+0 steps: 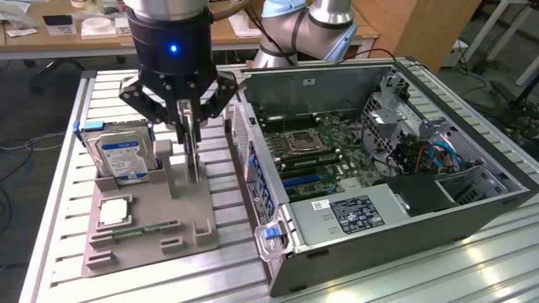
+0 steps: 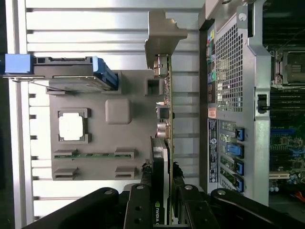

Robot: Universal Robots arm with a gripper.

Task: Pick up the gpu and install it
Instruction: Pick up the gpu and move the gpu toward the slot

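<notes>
In the exterior view the tool, clamped on the gpu, covers the card's upper edge. The card stands edge-on there, so its faces cannot be made out. The arm is cut off by the picture's top edge. The print on the drive and on the sticker inside the case is too small to read. In the wrist view the gpu's near end is hidden between the tool's fingers, which the picture's edge cuts off, as it does the case.
</notes>
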